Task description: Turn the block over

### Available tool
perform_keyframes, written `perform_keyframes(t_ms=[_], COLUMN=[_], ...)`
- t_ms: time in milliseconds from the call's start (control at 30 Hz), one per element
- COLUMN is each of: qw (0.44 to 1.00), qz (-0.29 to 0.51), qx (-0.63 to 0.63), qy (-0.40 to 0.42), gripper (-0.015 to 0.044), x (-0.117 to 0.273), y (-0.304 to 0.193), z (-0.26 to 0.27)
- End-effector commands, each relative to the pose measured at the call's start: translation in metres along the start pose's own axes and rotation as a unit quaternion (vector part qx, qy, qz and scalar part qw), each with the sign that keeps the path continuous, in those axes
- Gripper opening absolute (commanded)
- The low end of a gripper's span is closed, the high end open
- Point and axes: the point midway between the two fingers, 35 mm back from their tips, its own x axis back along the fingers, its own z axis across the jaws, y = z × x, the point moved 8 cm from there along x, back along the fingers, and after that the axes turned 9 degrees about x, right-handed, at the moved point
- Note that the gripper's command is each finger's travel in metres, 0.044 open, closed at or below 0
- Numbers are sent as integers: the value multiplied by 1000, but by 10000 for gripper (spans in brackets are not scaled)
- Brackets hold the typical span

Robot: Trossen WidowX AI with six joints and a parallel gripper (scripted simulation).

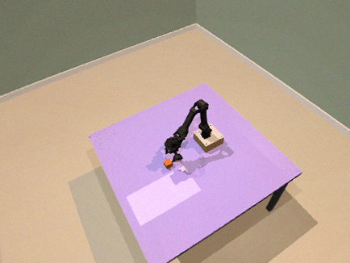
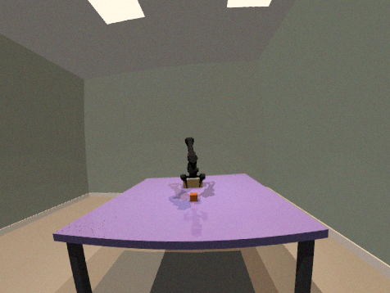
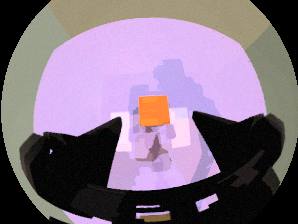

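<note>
The orange block (image 1: 167,163) (image 2: 193,197) (image 3: 154,110) rests flat on the purple table (image 1: 236,172) (image 2: 123,229) (image 3: 90,55). Its top and the side toward the exterior camera show plain orange. No mark shows on any face in view; the underside and the side toward the arm's base are hidden or too small to read. My gripper (image 1: 171,156) (image 2: 192,178) (image 3: 158,116) is open and empty. It hangs above the table, on the base side of the block, clear of it. In the wrist view the block appears between the spread fingertips, but beyond them.
The arm's base box (image 1: 209,140) (image 2: 193,182) stands on the table behind the gripper. A bright light patch (image 1: 163,198) and arm shadows lie on the table near the block. The table's edges are well away from the block.
</note>
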Motion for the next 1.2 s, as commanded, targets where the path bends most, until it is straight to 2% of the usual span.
perform_keyframes(t_ms=[0,100,600,900,1033,1167], qw=[1000,1000,965,962,962,962], qz=[4,27,258,268,268,268], qx=[-4,-3,-2,-2,-2,-2], qy=[4,7,45,46,46,46], gripper=[440,440,440,440,440,440], x=[9,6,-2,-1,-29,-32], y=[4,13,85,87,71,69], z=[-1,-2,-13,-13,-13,-13])
